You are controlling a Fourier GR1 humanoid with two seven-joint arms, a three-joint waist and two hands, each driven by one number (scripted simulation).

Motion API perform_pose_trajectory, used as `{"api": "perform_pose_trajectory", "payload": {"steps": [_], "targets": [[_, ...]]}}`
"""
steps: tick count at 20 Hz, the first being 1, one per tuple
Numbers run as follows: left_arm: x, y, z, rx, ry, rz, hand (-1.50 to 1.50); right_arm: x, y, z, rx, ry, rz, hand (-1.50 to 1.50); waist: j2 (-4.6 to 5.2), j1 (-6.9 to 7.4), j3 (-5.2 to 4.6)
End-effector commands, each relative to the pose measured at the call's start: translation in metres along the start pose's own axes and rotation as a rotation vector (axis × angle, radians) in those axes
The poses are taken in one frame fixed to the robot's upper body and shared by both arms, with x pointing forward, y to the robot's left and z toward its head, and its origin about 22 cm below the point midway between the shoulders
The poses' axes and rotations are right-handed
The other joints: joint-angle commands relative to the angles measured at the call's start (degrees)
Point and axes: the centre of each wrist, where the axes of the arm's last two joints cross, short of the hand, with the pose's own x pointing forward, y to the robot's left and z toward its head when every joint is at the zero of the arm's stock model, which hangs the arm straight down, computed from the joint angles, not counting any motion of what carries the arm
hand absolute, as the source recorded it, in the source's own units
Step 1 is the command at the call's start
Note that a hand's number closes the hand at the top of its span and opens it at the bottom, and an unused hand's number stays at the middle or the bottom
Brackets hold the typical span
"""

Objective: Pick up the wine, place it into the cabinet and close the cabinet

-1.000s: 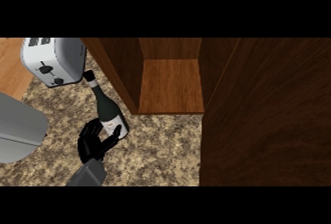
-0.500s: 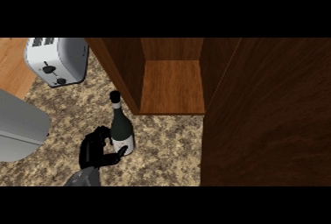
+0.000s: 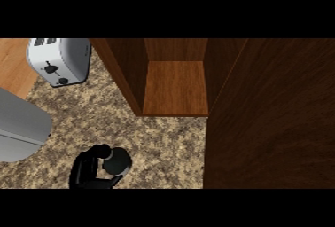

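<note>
The wine bottle [image 3: 117,162] is dark and shows almost end-on, as a round dark shape low in the head view, left of centre. My left hand [image 3: 83,169] is shut on it from its left side, with fingers [image 3: 99,151] curled round the far side and the thumb on the near side. The bottle is over the speckled counter [image 3: 163,137], in front of and left of the open wooden cabinet [image 3: 175,88], whose shelf is bare. The cabinet's dark door [image 3: 268,115] stands open at the right. My right hand does not show.
A silver toaster [image 3: 59,60] stands at the back left, beside the cabinet's left wall [image 3: 121,75]. A large grey rounded object [image 3: 20,128] fills the left edge. A strip of light wood [image 3: 12,66] lies behind it.
The bottle has gone from leaning with its neck toward the toaster to standing nearly end-on to me. Hand and bottle have come toward the view's lower edge.
</note>
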Motion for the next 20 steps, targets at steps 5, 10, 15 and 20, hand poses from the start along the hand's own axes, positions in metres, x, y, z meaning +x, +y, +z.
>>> {"api": "perform_pose_trajectory", "payload": {"steps": [5,10,15,20], "targets": [[0.034,-0.026,0.030,-0.043,-0.065,0.077,1.50,-0.007,0.001,0.002,0.019,-0.024,-0.024,-1.50,0.52,-0.15,-0.32],[0.083,-0.044,0.015,-0.080,-0.042,0.101,1.50,-0.001,-0.006,0.000,0.015,-0.005,-0.016,-1.50,0.58,-0.34,-0.35],[0.118,-0.079,0.012,-0.093,-0.056,0.106,1.50,0.002,-0.005,-0.010,0.005,0.018,-0.034,-1.50,0.63,-0.32,-0.38],[0.136,-0.108,-0.023,-0.082,-0.099,0.089,1.50,0.004,-0.022,-0.010,0.010,-0.003,-0.024,-1.50,0.70,-0.67,-0.39]]}}
